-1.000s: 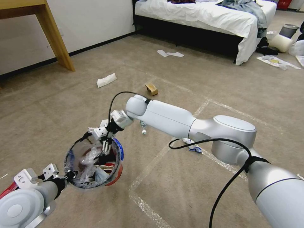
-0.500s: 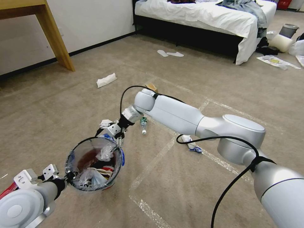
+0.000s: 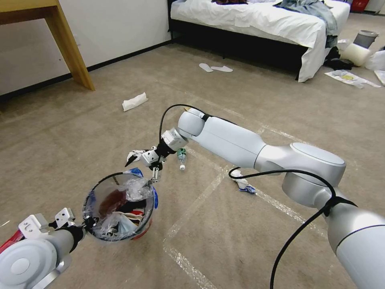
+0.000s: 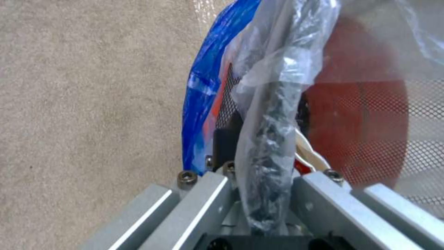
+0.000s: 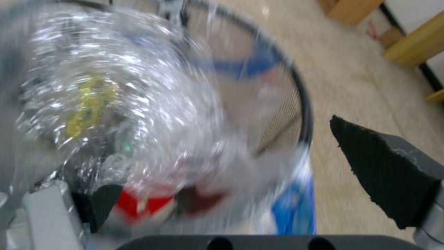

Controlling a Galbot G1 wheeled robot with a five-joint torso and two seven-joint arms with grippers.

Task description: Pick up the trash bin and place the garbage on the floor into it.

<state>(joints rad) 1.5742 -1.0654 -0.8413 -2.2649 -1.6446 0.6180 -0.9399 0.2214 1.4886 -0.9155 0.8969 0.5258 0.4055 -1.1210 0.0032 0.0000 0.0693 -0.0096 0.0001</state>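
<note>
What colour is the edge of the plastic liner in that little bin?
Blue, on the liner edge around the trash bin; the left wrist view shows it best.

Low at the left: trash bin [image 3: 118, 208], rim clamped in the left hand [image 3: 86, 223], litter inside. Just beyond its far rim: right hand [image 3: 141, 163], fingers parted. Right of that hand, on the floor [image 3: 240, 241]: small bottle [image 3: 181, 156]. Farther right: a scrap [image 3: 242, 184]. Well behind: tissue [image 3: 134, 101]; beyond it, the bed [image 3: 256, 20].

Left claw [image 3: 89, 223] clamped low at near left; right claw [image 3: 141, 165] spread open, arm outstretched forward.
</note>
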